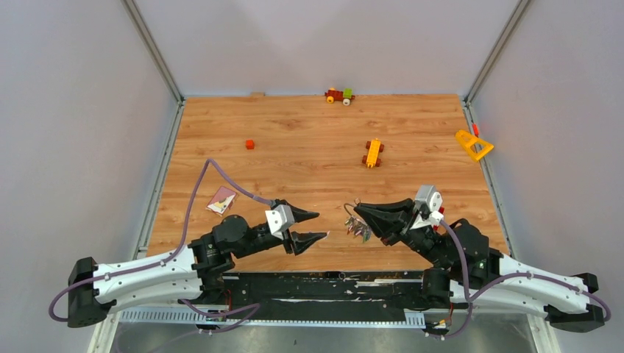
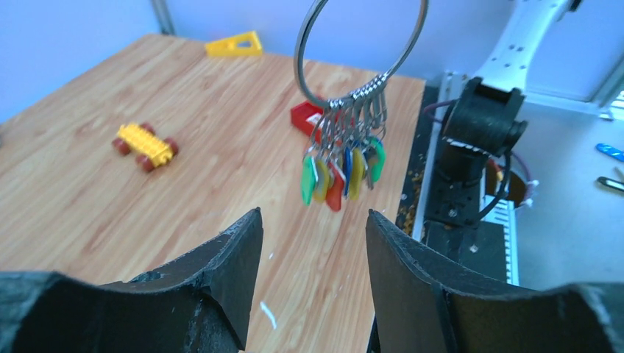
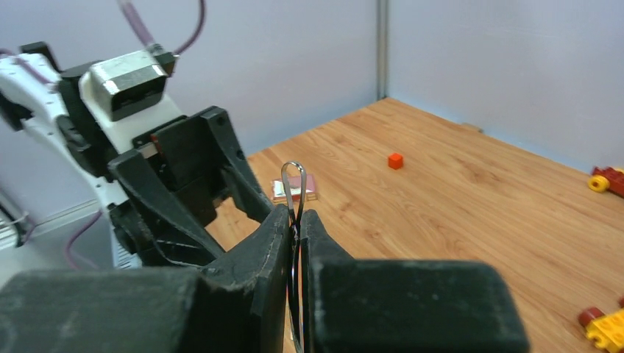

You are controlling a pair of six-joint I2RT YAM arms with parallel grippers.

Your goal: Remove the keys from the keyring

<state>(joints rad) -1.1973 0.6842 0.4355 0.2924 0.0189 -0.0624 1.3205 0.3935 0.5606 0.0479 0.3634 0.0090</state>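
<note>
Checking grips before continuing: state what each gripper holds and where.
The right gripper pinches the keyring by its wire loop; the keys hang free. The left gripper holds nothing.

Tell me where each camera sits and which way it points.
Top external: above and behind the robot, looking down on the table; left gripper open, right gripper shut on the keyring.
Left wrist: on that wrist, facing the hanging keys; own fingers show.
Right wrist: on that wrist, facing the left gripper; own fingers show.
Both wrist views share the keyring.
</note>
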